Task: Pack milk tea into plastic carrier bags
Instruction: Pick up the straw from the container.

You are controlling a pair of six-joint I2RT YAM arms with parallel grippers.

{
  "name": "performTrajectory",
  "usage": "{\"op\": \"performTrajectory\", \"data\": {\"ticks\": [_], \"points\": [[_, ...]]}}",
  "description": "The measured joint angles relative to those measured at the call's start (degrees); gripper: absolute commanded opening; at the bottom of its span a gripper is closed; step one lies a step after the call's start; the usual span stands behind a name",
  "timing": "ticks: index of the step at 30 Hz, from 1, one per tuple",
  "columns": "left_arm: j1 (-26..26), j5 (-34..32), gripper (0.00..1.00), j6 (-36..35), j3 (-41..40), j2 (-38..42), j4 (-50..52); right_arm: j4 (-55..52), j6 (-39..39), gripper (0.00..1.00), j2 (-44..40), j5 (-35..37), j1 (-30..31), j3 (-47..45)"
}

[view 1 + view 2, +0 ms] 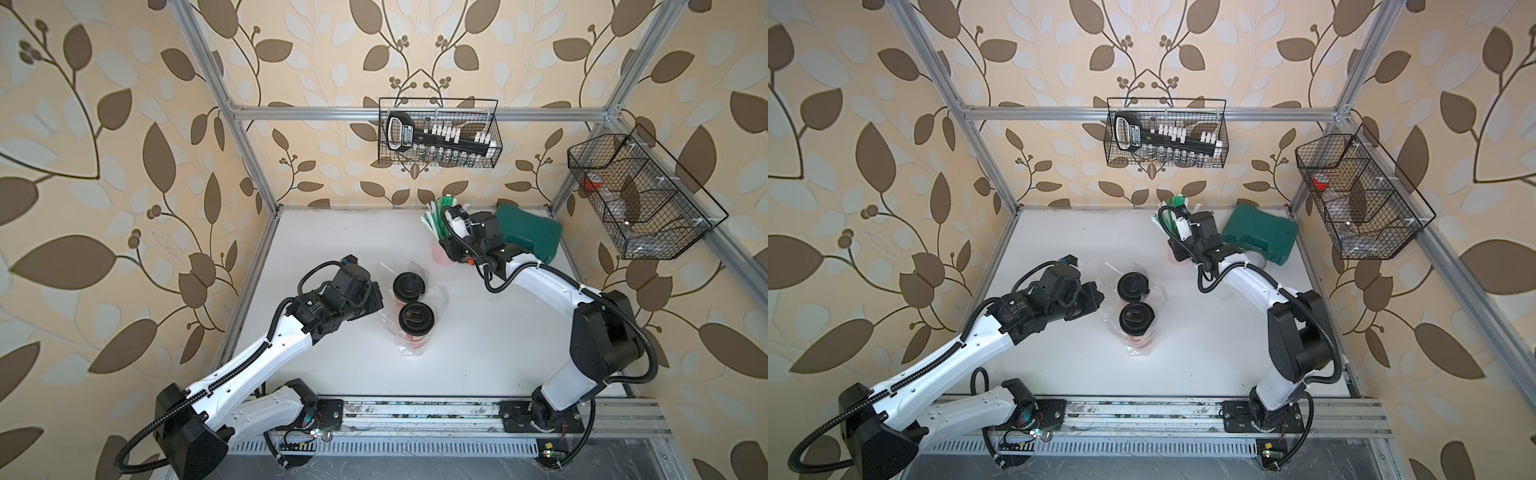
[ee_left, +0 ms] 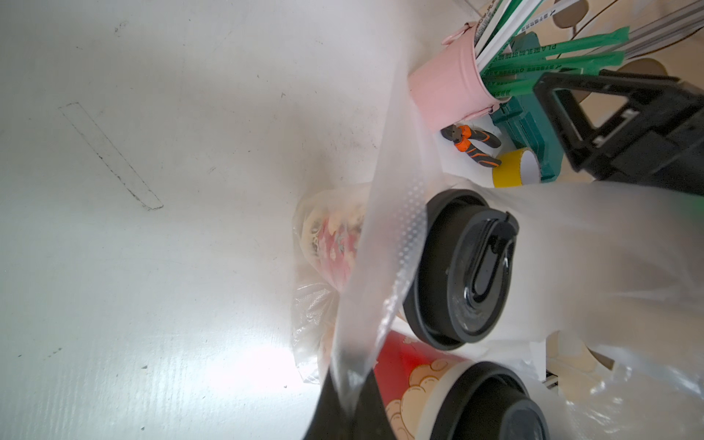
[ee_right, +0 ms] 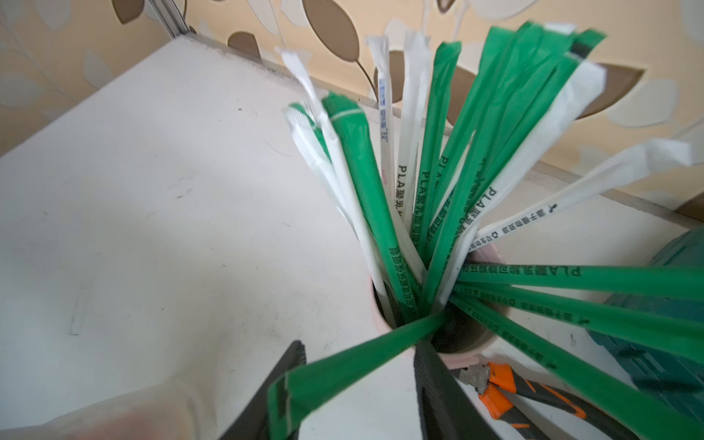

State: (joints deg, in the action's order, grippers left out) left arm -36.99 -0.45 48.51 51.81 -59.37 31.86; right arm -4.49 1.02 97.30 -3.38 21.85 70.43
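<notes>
— Where's the milk tea?

— Both tall red paper cups (image 1: pixel 409 286), black domed plastic lids on, stand upright and touching, mid-way on the white table (image 1: pixel 332 249), inside the thin, crinkly transparent plastic bag (image 1: pixel 439 296). My left pincer (image 1: pixel 377 296) is clamped on a filmy strip at that bag's mouth.

— So packing's done?

— The cups are in, I judge; I'm on the straws. My right pincer (image 3: pixel 360 346) hangs over the short pink cup (image 2: pixel 449 87), jaws partly apart astride one flat green paper-wrapped straw (image 3: pixel 343 365), not yet pinching.

— Next?

— Close gently on that slippery sleeve, lift it clear of its fanned neighbours, and carry it to the bag's mouth.
</notes>
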Motion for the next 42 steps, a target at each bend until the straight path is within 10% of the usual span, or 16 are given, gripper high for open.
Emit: {"op": "performTrajectory", "data": {"ticks": [24, 42], "points": [[0.7, 0.0, 0.00, 0.0, 0.0, 0.0, 0.0, 5.3, 1.2, 0.09, 3.2, 4.9, -0.1, 1.3], [0.7, 0.0, 0.00, 1.3, 0.0, -0.1, -0.2, 0.9, 1.8, 0.08, -0.8, 4.2, -1.7, 2.5]]}}
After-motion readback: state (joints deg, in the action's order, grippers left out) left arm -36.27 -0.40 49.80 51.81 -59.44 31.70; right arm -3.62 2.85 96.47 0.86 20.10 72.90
